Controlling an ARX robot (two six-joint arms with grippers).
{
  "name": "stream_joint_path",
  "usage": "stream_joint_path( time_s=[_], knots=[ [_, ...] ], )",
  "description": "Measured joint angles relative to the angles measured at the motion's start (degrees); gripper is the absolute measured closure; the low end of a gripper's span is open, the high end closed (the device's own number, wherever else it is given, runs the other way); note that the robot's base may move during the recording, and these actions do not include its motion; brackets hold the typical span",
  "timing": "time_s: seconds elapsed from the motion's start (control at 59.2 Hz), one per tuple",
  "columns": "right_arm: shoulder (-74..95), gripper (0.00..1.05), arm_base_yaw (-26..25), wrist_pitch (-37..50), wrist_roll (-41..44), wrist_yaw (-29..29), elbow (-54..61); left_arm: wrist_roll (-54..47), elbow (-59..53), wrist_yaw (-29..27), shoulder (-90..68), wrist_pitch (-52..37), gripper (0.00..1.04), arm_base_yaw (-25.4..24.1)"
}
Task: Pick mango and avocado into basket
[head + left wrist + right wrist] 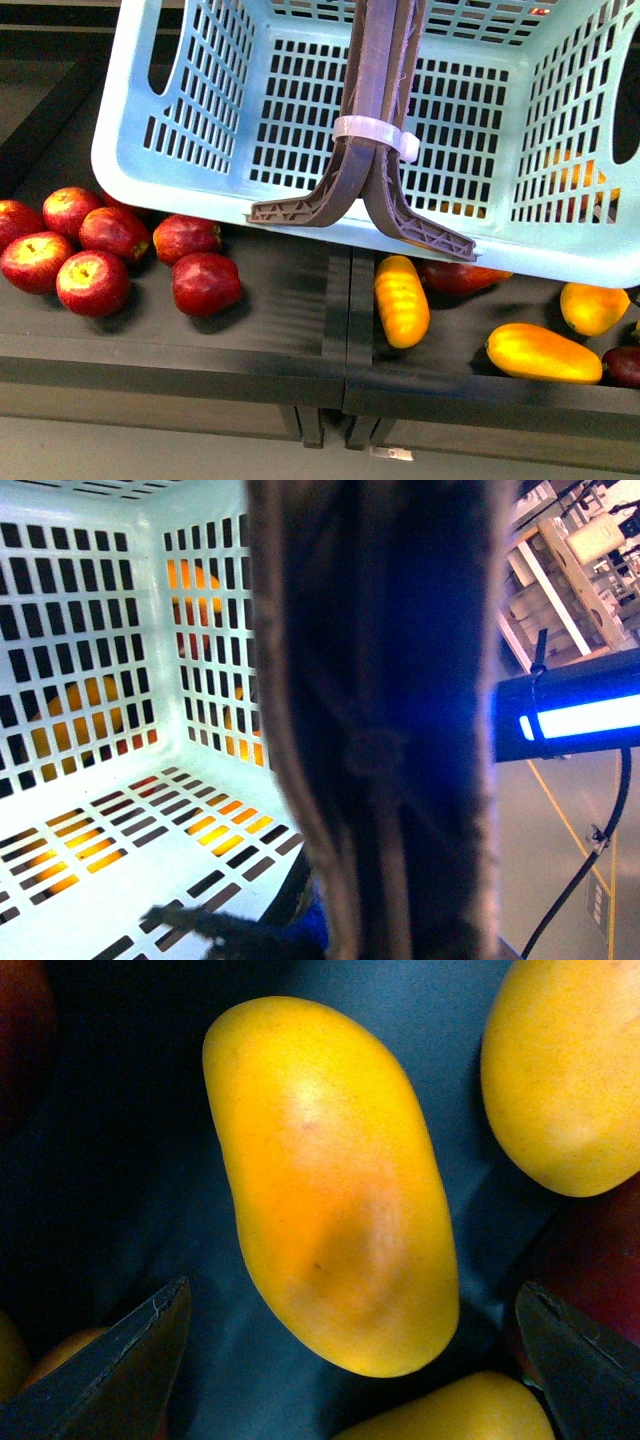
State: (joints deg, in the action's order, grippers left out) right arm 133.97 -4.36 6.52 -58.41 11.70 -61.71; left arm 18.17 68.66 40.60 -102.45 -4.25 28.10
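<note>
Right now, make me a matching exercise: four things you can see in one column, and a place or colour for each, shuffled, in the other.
1. basket
2. red apples
3. mango
4. pale band

A. in the left compartment
B. tied round the brown handles
C. framed by the open right gripper
D. light teal, slotted walls

Pairs: 1-D, 2-A, 3-C, 4-B

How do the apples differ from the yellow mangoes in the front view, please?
The apples are round and red with yellowish patches; the mangoes are elongated and yellow-orange. The apples cluster in the left tray; the mangoes lie apart in the right. Both look smooth-skinned.
</note>
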Motion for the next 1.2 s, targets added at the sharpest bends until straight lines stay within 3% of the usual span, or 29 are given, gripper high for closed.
stream_joint_path(
  time_s=[0.473, 0.575, 0.659, 0.777, 0.946, 1.2],
  knots=[
    [7.9, 0.09, -2.1, -1.8, -0.1, 0.5, -8.4, 0.0, 0.0, -0.2, 0.0, 0.0, 1.00, 0.0],
    [8.6, 0.19, -2.1, -2.2, 0.4, 0.8, -9.1, 0.0, 0.0, -0.1, 0.0, 0.0, 1.00, 0.0],
    [8.9, 0.34, -2.2, -2.4, 1.1, 0.5, -9.5, 0.0, 0.0, -0.1, 0.0, 0.0, 1.00, 0.0],
    [8.8, 0.39, -2.6, -1.9, 1.5, 0.4, -9.3, 0.0, 0.0, 0.0, 0.0, 0.0, 1.00, 0.0],
    [5.4, 0.40, -3.6, 0.0, 3.1, 0.9, -6.0, -0.1, 0.0, -0.1, 0.0, 0.0, 1.00, 0.0],
    [-16.5, 0.40, -8.6, 4.7, 8.1, -0.9, 6.4, -0.2, 0.0, -0.1, 0.0, 0.0, 1.00, 0.0]
  ],
)
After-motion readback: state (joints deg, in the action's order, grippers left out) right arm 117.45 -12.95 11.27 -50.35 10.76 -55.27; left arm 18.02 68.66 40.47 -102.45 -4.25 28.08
